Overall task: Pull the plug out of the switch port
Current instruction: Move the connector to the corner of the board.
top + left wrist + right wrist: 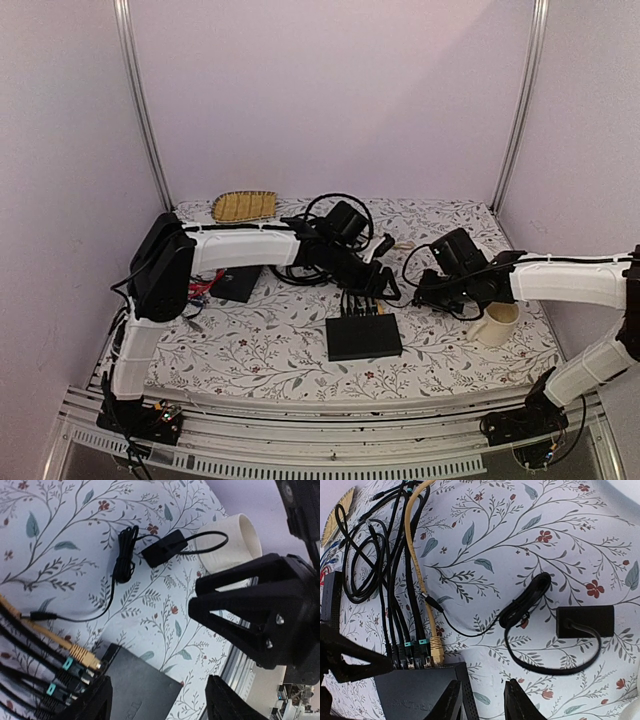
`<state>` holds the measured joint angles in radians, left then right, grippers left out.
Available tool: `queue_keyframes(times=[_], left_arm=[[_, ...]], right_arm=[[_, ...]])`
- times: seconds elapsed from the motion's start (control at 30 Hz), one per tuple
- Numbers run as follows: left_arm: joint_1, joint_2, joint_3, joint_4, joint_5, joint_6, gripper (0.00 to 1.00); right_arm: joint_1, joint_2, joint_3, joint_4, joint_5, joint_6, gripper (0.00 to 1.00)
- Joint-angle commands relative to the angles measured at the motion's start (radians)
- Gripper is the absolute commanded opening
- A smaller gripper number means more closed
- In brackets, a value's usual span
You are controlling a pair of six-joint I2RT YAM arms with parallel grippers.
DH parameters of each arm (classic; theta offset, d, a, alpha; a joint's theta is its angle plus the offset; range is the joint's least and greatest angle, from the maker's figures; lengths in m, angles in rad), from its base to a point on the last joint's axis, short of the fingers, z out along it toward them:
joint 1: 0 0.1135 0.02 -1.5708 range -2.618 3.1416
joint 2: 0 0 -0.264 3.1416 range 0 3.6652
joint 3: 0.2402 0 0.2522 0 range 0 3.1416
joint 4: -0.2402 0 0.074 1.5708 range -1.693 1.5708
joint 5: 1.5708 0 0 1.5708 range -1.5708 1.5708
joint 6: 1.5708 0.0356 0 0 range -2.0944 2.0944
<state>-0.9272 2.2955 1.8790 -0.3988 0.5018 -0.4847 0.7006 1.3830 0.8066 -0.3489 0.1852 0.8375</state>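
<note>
Since every plug sits in its socket, progress: nothing is pulled yet; by my reading the whole extraction is left.
Switch: flat black box (363,336) on the floral counter (280,345), front and middle, sockets facing away from the arm bases.
Plugs: a yellow plug (436,653) at the end of the row nearest the right arm, teal-tabbed black plugs (420,652) beside it, all seated.
Left claw: (160,680) spread wide above the switch's socket edge, one finger (95,700) just beside the plugs, gripping nothing.
Right claw: (485,690) partly parted, nothing between its fingers, hanging by the switch's corner.
Left to do: pick one plug, pinch its boot, draw it straight out, probably with the switch steadied.
Nearby: power adapter (585,621) with a coiled lead; cream cup (497,323) right of the switch.
</note>
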Motion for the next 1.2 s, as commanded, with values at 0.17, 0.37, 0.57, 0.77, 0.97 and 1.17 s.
queue_keyframes(times=[0.17,0.37,0.57,0.77,0.97,1.17], left_arm=[[-0.006,-0.279,-0.352,0.029,-0.098,-0.009,0.65],[-0.018,-0.408,-0.534,0.061,-0.119,-0.022,0.64],[-0.034,-0.428,-0.607,0.072,-0.101,-0.025,0.64],[-0.051,-0.406,-0.625,0.047,-0.129,-0.018,0.63],[-0.065,-0.399,-0.640,0.036,-0.165,-0.028,0.63],[-0.067,-0.387,-0.639,0.003,-0.196,-0.023,0.63]], right_arm=[[0.010,0.167,0.067,0.189,-0.034,-0.004,0.30],[0.010,0.272,0.098,0.231,-0.044,-0.015,0.30],[0.004,0.304,0.083,0.240,-0.010,-0.019,0.29],[-0.043,0.306,0.022,0.280,0.001,-0.008,0.29],[-0.095,0.322,0.003,0.272,0.034,-0.026,0.29],[-0.161,0.339,-0.011,0.271,0.066,-0.026,0.29]])
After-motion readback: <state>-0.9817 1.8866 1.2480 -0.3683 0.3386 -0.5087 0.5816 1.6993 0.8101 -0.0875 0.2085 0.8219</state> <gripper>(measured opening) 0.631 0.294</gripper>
